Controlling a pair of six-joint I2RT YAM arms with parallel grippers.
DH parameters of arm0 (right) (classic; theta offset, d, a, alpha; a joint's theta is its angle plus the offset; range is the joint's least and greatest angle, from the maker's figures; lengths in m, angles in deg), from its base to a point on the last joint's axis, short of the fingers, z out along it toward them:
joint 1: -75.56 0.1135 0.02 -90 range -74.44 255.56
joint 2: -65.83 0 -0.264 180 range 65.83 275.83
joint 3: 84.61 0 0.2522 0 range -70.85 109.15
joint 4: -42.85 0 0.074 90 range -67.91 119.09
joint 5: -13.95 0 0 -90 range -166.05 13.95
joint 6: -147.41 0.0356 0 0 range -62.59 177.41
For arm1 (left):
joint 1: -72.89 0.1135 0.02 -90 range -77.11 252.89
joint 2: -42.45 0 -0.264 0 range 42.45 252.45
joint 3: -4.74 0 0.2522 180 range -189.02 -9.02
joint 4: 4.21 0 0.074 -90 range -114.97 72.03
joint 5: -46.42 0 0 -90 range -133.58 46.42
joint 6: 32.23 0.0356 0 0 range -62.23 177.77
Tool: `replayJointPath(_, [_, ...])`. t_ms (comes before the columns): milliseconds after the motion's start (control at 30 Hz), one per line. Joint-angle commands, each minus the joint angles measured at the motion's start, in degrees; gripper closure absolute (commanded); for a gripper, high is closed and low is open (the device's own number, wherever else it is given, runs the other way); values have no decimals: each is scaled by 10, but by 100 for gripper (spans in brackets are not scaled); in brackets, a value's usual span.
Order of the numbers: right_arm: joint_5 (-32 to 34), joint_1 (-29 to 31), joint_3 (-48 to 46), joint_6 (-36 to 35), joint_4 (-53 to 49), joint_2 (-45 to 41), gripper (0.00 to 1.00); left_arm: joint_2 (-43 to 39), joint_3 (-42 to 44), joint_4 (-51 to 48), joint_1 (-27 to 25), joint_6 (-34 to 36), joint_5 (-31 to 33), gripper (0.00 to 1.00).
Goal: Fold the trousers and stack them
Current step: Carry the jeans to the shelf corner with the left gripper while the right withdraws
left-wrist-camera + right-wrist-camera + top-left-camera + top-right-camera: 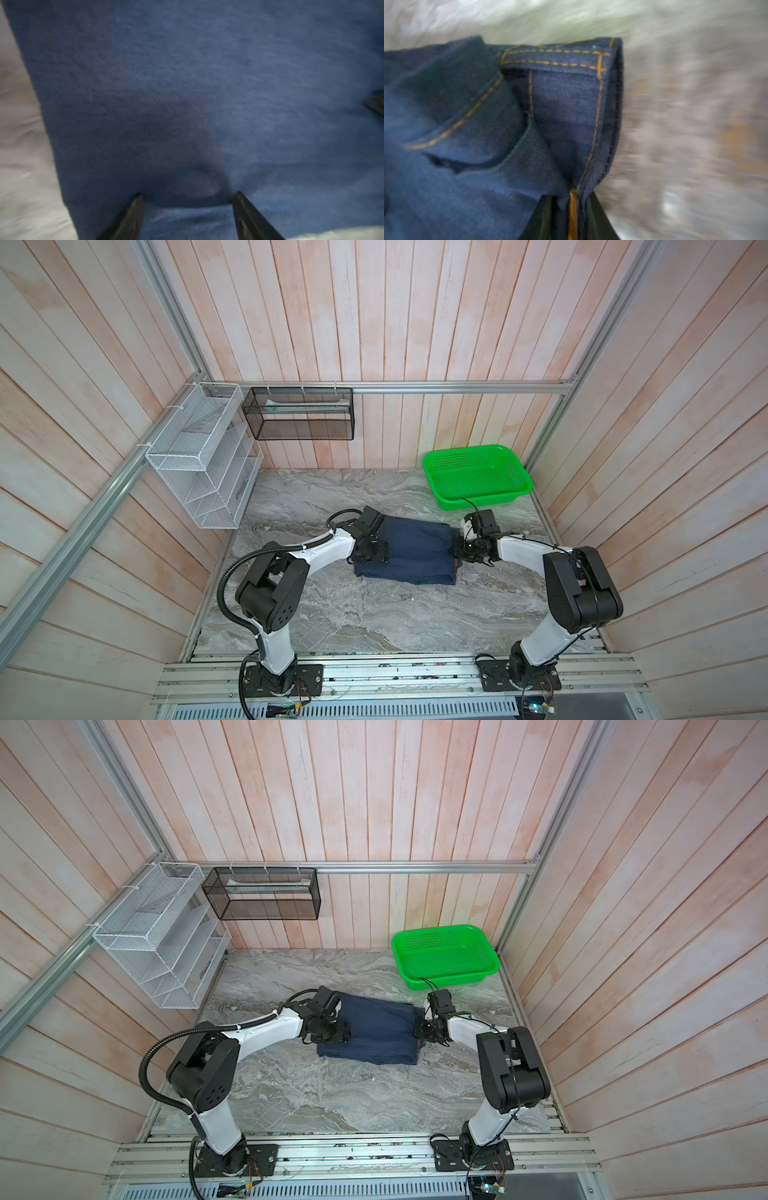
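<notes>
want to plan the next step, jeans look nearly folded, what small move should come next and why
Probably a short outward tug by the right gripper. It is shut on the stitched edge of the trousers, where the layers look bunched, while the open left gripper rests on the opposite end and could pin it.
</notes>
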Motion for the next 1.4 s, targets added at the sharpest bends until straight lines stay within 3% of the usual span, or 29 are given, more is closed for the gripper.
replayJointPath(0, [-23, 38, 2, 37, -9, 29, 72, -57, 27, -18, 30, 19, 47, 29])
replayJointPath(167, [-47, 83, 33, 66, 17, 36, 66, -131, 45, -45, 41, 36, 71, 29])
replayJointPath(233, [-63, 93, 52, 60, 14, 31, 57, -165, 45, -56, 31, 31, 84, 28])
replayJointPath(333, [-63, 97, 72, 57, 0, 6, 51, -192, 40, -67, -3, 12, 108, 24])
replayJointPath(433, [-36, 96, 84, 56, -27, -28, 45, -178, 29, -91, -42, -28, 141, 22])
replayJointPath(667, [42, 72, 67, 37, -91, -139, 42, -108, 32, -76, -129, -125, 208, 17])
replayJointPath(733, [60, 69, 55, 37, -98, -167, 42, -85, 32, -66, -136, -136, 209, 11])
replayJointPath(767, [64, 67, 48, 38, -99, -180, 42, -75, 34, -59, -138, -140, 208, 0])
replayJointPath(1100, [72, 56, 3, 48, -85, -224, 42, 32, 29, -27, -122, -140, 212, 0])
replayJointPath(1367, [76, 50, 0, 45, -84, -234, 42, 80, 19, -27, -26, -73, 221, 0])
